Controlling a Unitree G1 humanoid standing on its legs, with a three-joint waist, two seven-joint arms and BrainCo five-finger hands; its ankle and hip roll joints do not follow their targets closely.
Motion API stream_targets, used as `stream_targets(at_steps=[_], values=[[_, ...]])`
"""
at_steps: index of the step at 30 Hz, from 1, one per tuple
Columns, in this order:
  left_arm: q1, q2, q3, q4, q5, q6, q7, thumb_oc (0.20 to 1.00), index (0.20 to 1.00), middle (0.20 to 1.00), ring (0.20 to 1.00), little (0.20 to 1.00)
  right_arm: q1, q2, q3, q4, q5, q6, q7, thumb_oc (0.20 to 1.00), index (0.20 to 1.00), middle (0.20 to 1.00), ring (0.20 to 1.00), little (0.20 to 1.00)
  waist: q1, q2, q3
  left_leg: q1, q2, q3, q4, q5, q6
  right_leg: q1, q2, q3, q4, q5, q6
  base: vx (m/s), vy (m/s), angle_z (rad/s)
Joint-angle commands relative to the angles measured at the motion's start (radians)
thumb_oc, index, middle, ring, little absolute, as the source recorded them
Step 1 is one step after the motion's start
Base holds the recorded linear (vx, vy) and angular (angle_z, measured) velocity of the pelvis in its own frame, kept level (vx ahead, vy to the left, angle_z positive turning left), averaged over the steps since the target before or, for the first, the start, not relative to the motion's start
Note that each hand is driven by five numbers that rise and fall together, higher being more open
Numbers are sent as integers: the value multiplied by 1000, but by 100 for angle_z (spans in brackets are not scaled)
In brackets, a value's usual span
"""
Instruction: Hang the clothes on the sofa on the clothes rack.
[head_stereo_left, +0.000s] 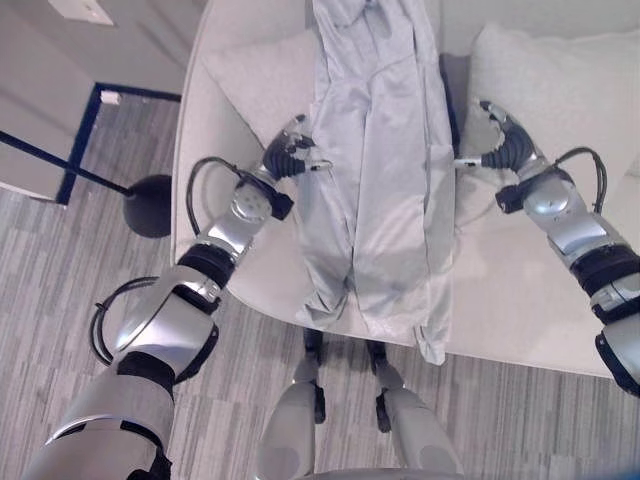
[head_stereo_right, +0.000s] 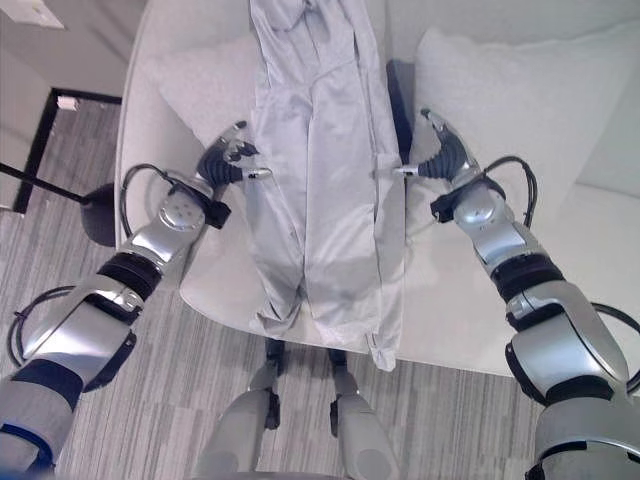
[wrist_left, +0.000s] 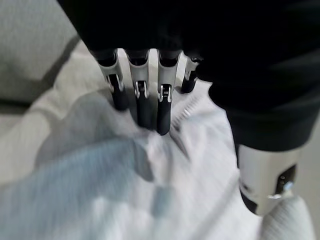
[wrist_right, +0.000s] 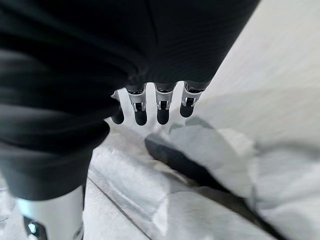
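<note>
One pale grey garment (head_stereo_left: 375, 190) draped lengthwise down the white sofa (head_stereo_left: 520, 290), left hand (head_stereo_left: 290, 152) and right hand (head_stereo_left: 505, 140) at its edges, fingers extended, relaxed, gripping nothing.

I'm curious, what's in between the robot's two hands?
The light grey garment, draped down the sofa, lies between the left hand and right hand in both eye views.
</note>
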Motion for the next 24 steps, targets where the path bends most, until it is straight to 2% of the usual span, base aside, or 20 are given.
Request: stream_targets(at_steps=[1, 2, 11, 15, 20, 24], values=[[-79, 3, 3, 62, -9, -41, 41, 1000, 1000, 1000, 1000, 1000, -48, -38, -1, 25, 34, -43, -35, 1000, 1000, 1000, 1000, 1000, 22, -25, -33, 28, -14, 15, 2, -44, -94, 26, -32, 4, 2, 18, 120, 8, -13, 4], [-110, 10, -9, 72, -6, -42, 54, 1000, 1000, 1000, 1000, 1000, -93, -32, 34, 72, 39, -37, -32, 1000, 1000, 1000, 1000, 1000, 28, -21, -30, 14, -17, 11, 2, -40, -95, 15, -31, 2, 2, 20, 120, 6, -7, 4], [-148, 13, -26, 43, -13, -49, 94, 1000, 1000, 1000, 1000, 1000, -170, 5, 85, 191, 93, -23, -22, 1000, 1000, 1000, 1000, 1000, 49, -8, -17, -7, -26, 3, 2, -32, -100, -4, -29, -6, 2, 23, 119, 17, -12, 5], [-153, -16, -56, 18, -11, -46, 101, 1000, 1000, 1000, 1000, 1000, -174, 25, 100, 219, 137, -15, -10, 1000, 1000, 1000, 1000, 1000, 54, -3, 0, -18, -28, -6, 2, -25, -100, -13, -23, -9, 2, 27, 117, 19, -60, 4], [-140, -80, -85, -57, 69, -18, 118, 1000, 1000, 1000, 1000, 1000, -169, 45, 109, 267, 124, 1, -13, 1000, 1000, 1000, 1000, 1000, 71, 18, 19, -25, -33, -18, 2, -21, -99, -20, -19, -12, 2, 26, 114, 10, -63, 2], [-191, -102, -125, -29, 95, -5, 110, 1000, 1000, 1000, 1000, 1000, -199, 47, 124, 307, 124, 9, -15, 1000, 1000, 1000, 1000, 1000, 74, 35, 36, -40, -35, -24, 2, -12, -101, -38, -15, -10, 2, 30, 112, -6, -41, 4]])
